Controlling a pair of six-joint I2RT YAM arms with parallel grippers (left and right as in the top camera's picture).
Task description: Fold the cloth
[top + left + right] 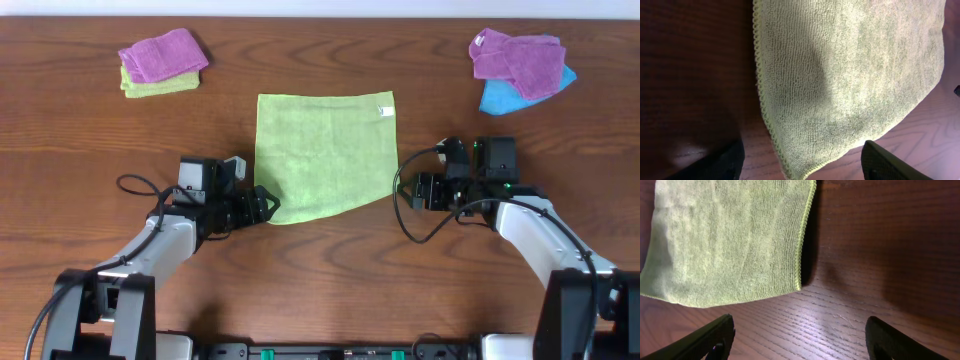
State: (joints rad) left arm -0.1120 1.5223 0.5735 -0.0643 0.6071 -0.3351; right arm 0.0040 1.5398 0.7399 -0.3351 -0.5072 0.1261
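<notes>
1. Lime-green, the cloth (325, 155) lies spread flat in the middle of the table (320, 300) in the overhead view, with its white tag (385, 110) at the far right corner. The left gripper (268, 203) sits at the near left corner and the right gripper (408, 190) just beside the near right corner. The near edge runs aslant, its left corner closer to the robot. I judge that lifting both corners alike would carry that slant into the fold and leave the edges mismatched. The purple towels (163, 53) lie well apart.

2. From the left wrist, the cloth (850, 70) fills the upper right and its corner reaches down between the jaws. The left gripper (802, 150) is spread wide and holds nothing. The likely risk is a pinch that catches only the hem, so the corner slips free on the lift.

3. From the right wrist, the cloth (730, 240) ends just ahead of the jaws, its corner on bare wood. The right gripper (797, 327) gapes wide and empty, touching no fabric. Closing from here would probably miss, and sliding forward low could bunch the edge.
</notes>
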